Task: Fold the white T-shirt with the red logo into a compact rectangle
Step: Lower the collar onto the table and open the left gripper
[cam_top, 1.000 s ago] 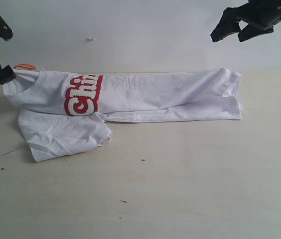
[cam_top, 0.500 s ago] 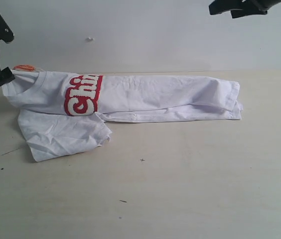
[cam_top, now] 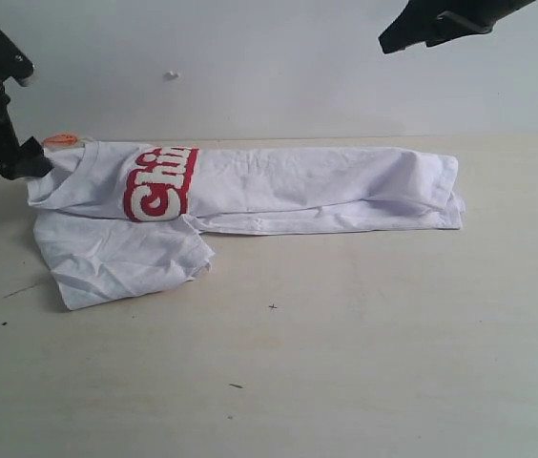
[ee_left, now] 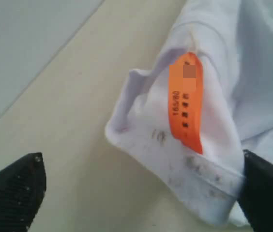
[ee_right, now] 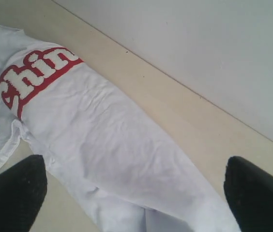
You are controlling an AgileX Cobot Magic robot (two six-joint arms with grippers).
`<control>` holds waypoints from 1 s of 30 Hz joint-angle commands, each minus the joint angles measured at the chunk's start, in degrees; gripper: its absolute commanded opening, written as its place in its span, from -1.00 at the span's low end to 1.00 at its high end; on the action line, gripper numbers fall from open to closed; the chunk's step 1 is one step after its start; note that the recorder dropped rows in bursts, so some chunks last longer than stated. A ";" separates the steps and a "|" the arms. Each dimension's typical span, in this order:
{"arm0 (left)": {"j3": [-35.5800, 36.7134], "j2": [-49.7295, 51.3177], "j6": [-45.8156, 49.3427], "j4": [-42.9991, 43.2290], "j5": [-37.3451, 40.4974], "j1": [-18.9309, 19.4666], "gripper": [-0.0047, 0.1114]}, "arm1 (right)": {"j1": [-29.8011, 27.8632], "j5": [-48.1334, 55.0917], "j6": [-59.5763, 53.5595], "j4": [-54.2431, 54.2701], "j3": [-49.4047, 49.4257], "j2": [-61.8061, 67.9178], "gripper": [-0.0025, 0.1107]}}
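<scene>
**Pale table, shirt in a long strip**

Beige table [cam_top: 364, 363] meets a white wall. The shirt [cam_top: 298, 186] lies along the far edge, folded lengthwise, with one sleeve spilling forward. The logo [cam_top: 159, 183] shows near the collar end. The left gripper [cam_top: 19, 113] gapes wide around the collar by the orange tag [ee_left: 186, 101], clamping nothing. The right gripper [cam_top: 407, 36] hangs high, wide open, empty.

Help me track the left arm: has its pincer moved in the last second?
Yes. In the exterior view the left pincer has shifted rightward and slightly down, closer to the small mark on the wall, which stayed put.
</scene>
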 commanded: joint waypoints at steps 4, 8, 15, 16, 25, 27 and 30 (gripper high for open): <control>-7.63 -0.47 0.44 -14.65 17.42 2.94 0.89 | 0.02 -0.21 1.43 1.49 -0.47 -0.38 0.69; -9.99 -0.47 -3.21 -18.78 18.54 5.29 0.89 | 0.02 -0.21 1.75 1.65 -0.47 -0.38 0.69; -10.12 0.70 -6.84 -30.24 13.11 10.45 0.89 | 0.02 -0.21 1.75 1.78 -0.47 -0.38 0.69; -10.12 1.20 -6.84 -32.91 13.40 11.13 0.89 | 0.02 -0.21 1.75 1.78 -0.47 -0.38 0.69; -10.12 2.12 -1.89 -54.24 13.93 14.38 0.89 | 0.02 -0.21 1.75 1.78 -0.47 -0.38 0.69; -10.12 1.90 -1.47 -58.19 15.08 14.83 0.89 | 0.02 -0.21 1.75 1.65 -0.47 -0.38 0.69; -10.12 1.90 0.75 -57.46 19.64 14.83 0.89 | 0.02 -0.21 1.75 1.65 -0.47 -0.38 0.69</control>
